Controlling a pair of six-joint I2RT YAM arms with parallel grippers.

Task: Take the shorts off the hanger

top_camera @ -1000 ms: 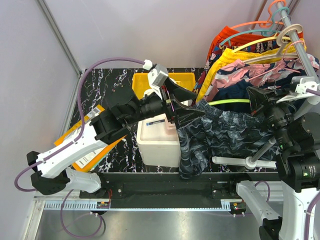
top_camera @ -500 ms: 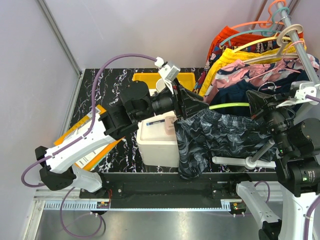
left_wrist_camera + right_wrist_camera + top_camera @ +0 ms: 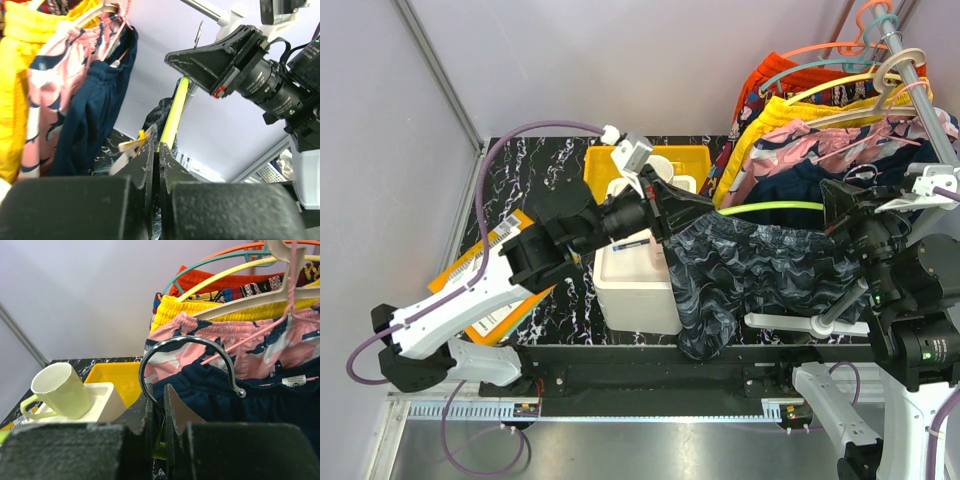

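left gripper point(image 3: 157, 147) fingers pinched nearly shut, apparently on waist edge of charcoal wavy-print cloth shorts point(image 3: 770, 265), which stretch from there along lime plastic hanger bar point(image 3: 770, 207) toward right gripper point(image 3: 157, 392). right gripper clamped on silver wire hanger hook point(image 3: 190, 342). risk: pull could snag or drag hook out of right fingers.

No legible text on anything.
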